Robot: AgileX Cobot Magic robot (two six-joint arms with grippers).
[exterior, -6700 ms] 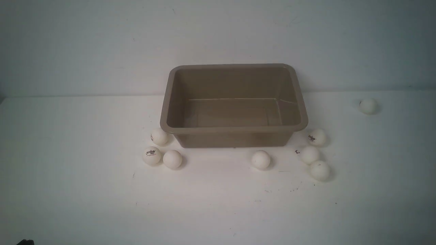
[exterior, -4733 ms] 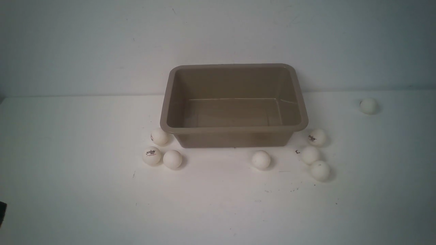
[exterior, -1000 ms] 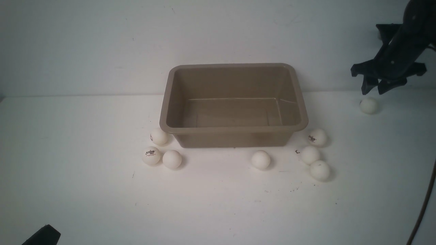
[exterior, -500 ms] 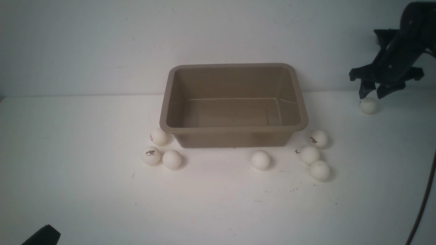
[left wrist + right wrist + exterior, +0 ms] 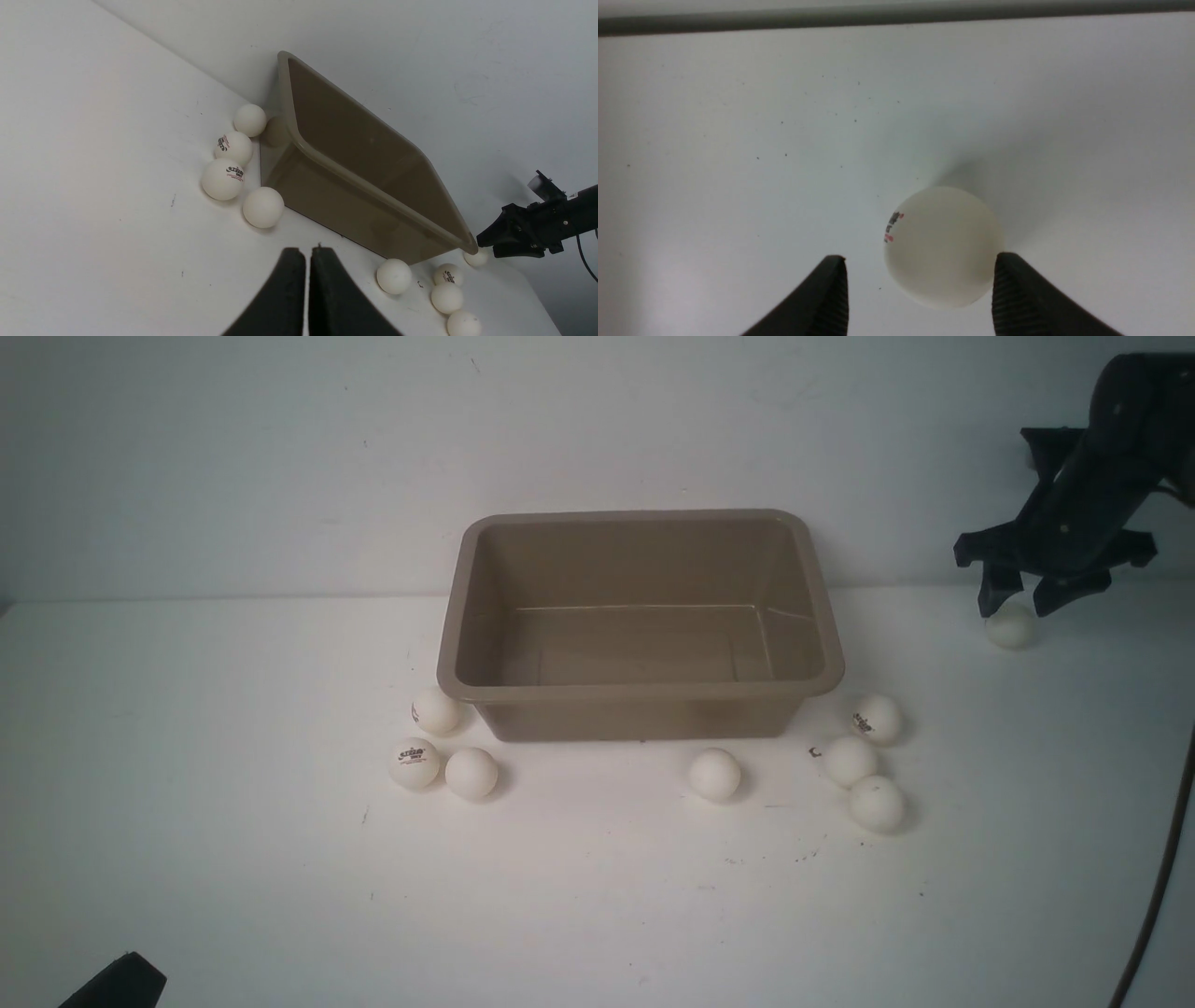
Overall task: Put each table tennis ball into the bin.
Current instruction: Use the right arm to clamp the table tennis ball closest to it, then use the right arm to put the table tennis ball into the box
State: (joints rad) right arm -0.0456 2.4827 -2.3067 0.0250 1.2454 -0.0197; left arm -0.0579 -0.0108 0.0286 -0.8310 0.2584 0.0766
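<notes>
Surface: white table (image 5: 233, 859), pale wall (image 5: 280, 457).
Bin (image 5: 644, 691): centre.
Far ball (image 5: 1010, 627): far right, on table.
Other balls (image 5: 715, 775): along bin's near side.
Right gripper (image 5: 1018, 609): wide, astride far ball.
Left gripper (image 5: 306, 261): near left, closed, empty.

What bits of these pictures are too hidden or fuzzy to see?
Right wrist view: logo on the small white table tennis ball, too blurred to read.
Left wrist view: that same ball, partly behind the taupe plastic bin's corner; black left gripper, cut off at the bottom edge.
</notes>
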